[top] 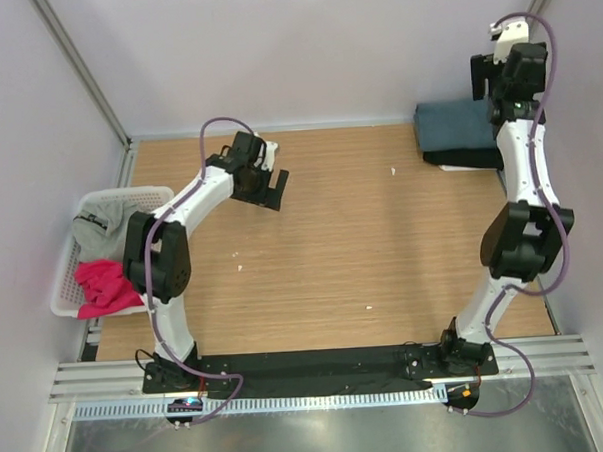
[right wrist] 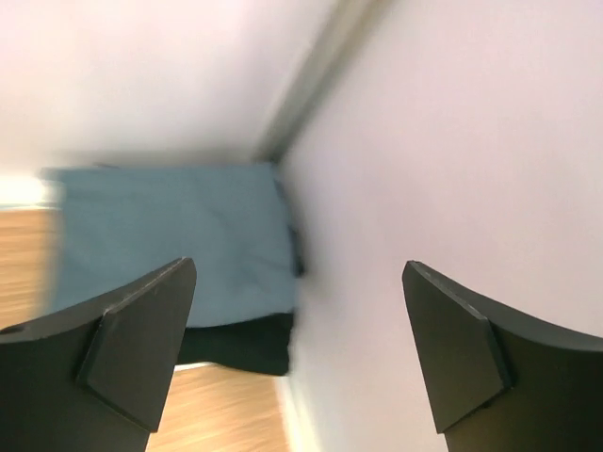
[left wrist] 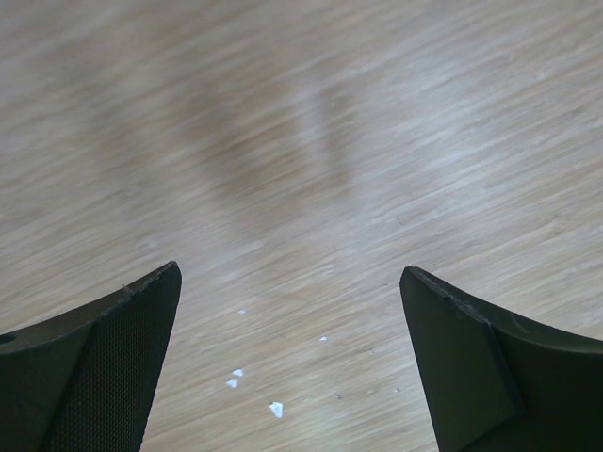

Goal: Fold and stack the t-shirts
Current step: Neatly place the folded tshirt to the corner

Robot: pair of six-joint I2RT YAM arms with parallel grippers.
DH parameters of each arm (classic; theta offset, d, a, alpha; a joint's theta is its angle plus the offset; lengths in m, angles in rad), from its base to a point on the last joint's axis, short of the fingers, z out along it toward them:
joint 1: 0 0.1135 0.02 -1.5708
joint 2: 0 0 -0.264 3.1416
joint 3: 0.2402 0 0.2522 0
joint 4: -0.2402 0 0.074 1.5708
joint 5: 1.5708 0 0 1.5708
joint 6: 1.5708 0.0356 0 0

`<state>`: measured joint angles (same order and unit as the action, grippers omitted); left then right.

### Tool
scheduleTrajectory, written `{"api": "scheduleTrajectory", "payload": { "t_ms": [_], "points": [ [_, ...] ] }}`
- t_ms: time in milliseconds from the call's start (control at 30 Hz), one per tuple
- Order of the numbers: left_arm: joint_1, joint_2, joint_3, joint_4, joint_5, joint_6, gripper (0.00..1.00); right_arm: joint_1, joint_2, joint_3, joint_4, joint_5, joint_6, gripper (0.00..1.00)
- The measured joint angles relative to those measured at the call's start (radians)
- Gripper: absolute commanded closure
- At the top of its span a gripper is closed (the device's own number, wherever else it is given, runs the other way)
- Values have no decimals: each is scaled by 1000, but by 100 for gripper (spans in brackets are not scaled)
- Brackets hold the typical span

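top, landmark: white basket (top: pixel 65 266) at left edge of desk (top: pixel 362 243).
top, unfolded: light grey shirt (top: pixel 99 223) crumpled in basket's far half; pink shirt (top: pixel 106 285) in near half, spilling over near rim. No clear long axis on either.
top, pile: blue-grey shirt (top: pixel 455 127) folded on black shirt (top: pixel 464 161), far right of basket, long side L-R.
top, left end effector (top: pixel 268 187): right of basket's far end, over bare desk. Much the nearer arm, so next pick prob. its job; shirts lie to its left.
top, right end effector (top: pixel 495 82): raised by pile, well apart from basket; arm hides pile's right edge.
L wrist: wide open, empty; only desk w/ white specks (left wrist: pixel 275 409); basket out of frame.
R wrist: wide open, empty; blue-grey on black below-left, blurred; black only a strip.
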<state>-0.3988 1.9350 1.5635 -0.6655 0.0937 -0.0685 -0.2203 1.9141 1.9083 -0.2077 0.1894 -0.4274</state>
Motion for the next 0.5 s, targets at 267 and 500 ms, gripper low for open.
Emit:
{"api": "scheduleTrajectory", "payload": {
  "t_ms": [267, 500],
  "points": [
    [21, -194, 26, 37, -134, -29, 0, 58, -304, -404, 23, -562, 417, 0],
    [106, -255, 92, 59, -122, -183, 0, 273, -314, -642, -14, -755, 568, 0]
  ]
}}
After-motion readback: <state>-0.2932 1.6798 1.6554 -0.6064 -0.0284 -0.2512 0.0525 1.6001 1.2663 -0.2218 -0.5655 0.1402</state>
